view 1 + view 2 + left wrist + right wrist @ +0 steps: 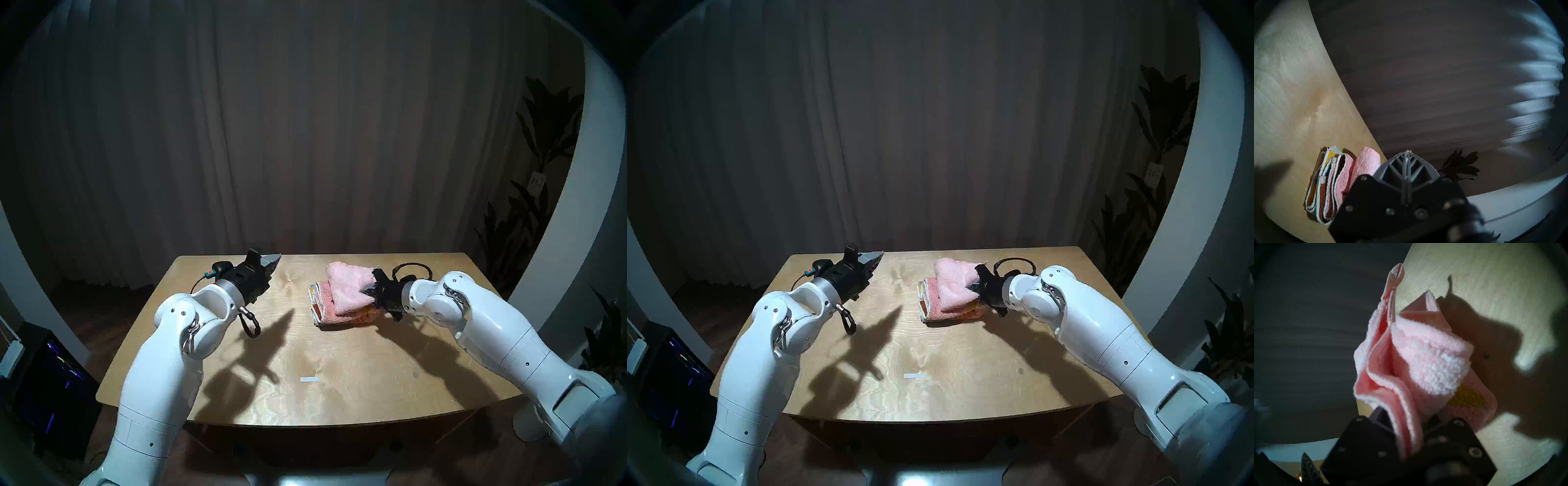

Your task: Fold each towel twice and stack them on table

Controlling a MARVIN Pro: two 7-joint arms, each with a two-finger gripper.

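Observation:
The patterned towel [326,316] lies folded on the table [305,400] at the back right, with its white-edged layers facing left [1330,186]. The pale pink towel [346,285] rests bunched on top of it, its right end raised. My right gripper [368,290] is shut on that raised end; in the right wrist view the pink folds [1423,361] run down between the fingers, and a yellow patch of the patterned towel [1466,399] shows beneath. My left gripper [275,262] hovers shut and empty over the table's back left, its fingertips meeting [1407,151].
A white tape strip [309,379] lies near the table's front middle. Dark curtains hang behind the table. A leafy plant [543,135] stands at the far right, and a dark computer case [51,373] sits on the floor at the left.

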